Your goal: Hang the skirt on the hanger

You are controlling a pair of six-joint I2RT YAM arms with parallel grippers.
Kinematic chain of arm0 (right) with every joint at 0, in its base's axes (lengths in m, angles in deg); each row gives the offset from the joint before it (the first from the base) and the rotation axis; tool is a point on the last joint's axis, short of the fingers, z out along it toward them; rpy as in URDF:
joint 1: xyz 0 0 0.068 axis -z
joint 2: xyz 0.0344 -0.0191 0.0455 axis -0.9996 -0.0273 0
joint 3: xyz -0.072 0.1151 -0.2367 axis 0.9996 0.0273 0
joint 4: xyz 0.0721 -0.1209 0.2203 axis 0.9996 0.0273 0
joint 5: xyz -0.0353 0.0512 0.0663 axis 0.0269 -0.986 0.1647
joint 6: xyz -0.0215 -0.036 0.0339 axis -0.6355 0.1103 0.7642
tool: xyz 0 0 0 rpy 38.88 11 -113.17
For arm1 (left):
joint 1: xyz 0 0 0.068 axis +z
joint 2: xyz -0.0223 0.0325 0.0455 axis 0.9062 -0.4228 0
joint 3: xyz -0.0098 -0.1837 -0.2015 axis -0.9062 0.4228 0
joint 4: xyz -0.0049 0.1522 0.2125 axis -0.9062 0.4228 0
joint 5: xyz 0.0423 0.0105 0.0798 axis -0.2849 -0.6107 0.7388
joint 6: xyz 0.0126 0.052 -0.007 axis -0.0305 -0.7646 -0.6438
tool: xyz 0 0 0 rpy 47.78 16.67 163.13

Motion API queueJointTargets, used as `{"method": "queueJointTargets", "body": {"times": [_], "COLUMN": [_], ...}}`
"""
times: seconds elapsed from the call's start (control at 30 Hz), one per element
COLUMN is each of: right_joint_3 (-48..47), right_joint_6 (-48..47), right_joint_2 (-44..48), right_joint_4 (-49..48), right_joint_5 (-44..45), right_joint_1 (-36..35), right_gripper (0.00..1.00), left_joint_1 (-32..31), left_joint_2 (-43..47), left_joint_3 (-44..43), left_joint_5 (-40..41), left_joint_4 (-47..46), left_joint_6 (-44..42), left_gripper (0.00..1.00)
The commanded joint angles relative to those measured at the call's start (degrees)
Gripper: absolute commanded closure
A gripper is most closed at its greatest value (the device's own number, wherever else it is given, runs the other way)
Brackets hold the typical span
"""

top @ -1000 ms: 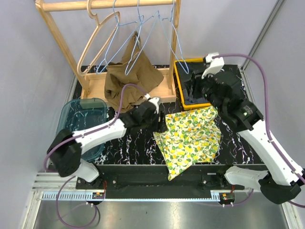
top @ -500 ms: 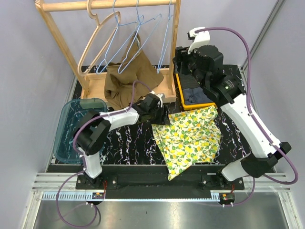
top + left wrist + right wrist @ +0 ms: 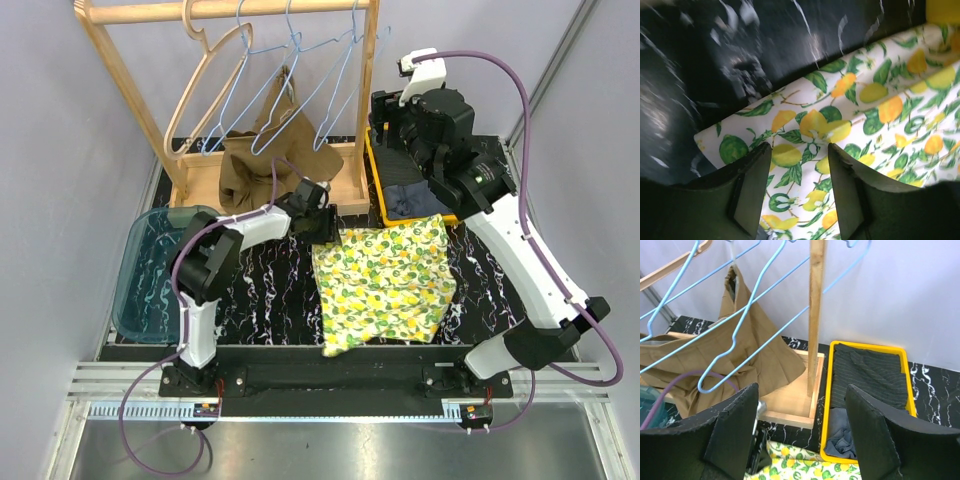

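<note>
The skirt (image 3: 385, 280), white with a yellow lemon and green leaf print, lies spread on the black marbled table. My left gripper (image 3: 318, 215) is at its far left corner. In the left wrist view the skirt (image 3: 880, 110) lies just under my left gripper (image 3: 800, 148), whose jaws stand apart with nothing pinched. My right gripper (image 3: 385, 115) is open and empty, raised beside the rack's right post (image 3: 816, 315). Blue wire hangers (image 3: 300, 60) and a wooden hanger (image 3: 205, 80) hang on the rack's rail. The right wrist view (image 3: 802, 425) shows the skirt's edge (image 3: 800, 467) at the bottom.
A brown garment (image 3: 265, 165) hangs from a wire hanger and drapes over the rack's wooden base (image 3: 345, 190). A yellow bin (image 3: 372, 170) with dark clothes stands at the back right. A teal tub (image 3: 160, 260) sits at the left.
The skirt has shifted left and spread flatter. My left gripper moved back toward the rack's base. My right arm swung up from over the yellow bin to the rack's post.
</note>
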Motion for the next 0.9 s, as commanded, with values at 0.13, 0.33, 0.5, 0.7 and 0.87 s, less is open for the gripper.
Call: {"method": "queueJointTargets", "body": {"times": [0.13,0.33,0.5,0.7,0.87], "right_joint_3": [-2.8,-6.58,-13.34,-25.64,-38.91], "right_joint_6": [-0.87,-0.43,-0.61,-2.01,-3.59], "right_joint_2": [-2.54,-5.27,-10.53,-20.36,-30.73], "right_joint_4": [-2.82,-2.91,-3.17,-2.56,-0.1], "right_joint_5": [-0.03,-2.23,-3.2,-5.39,-2.67], "right_joint_1": [2.59,3.2,3.99,4.87,5.84], "right_gripper": [0.21,0.15,0.13,0.09,0.04], "left_joint_1": [2.84,2.75,2.67,2.67,2.31], "left_joint_2": [-6.13,3.61,12.14,19.62,25.15], "left_joint_3": [-8.33,-4.92,-0.96,3.78,8.01], "left_joint_5": [8.19,4.68,-0.5,-4.9,-6.14], "left_joint_4": [5.56,5.03,4.42,3.98,4.41], "left_joint_6": [-4.94,-6.52,-6.26,-5.56,-5.47], "left_gripper": [0.46,0.31,0.27,0.24,0.23]}}
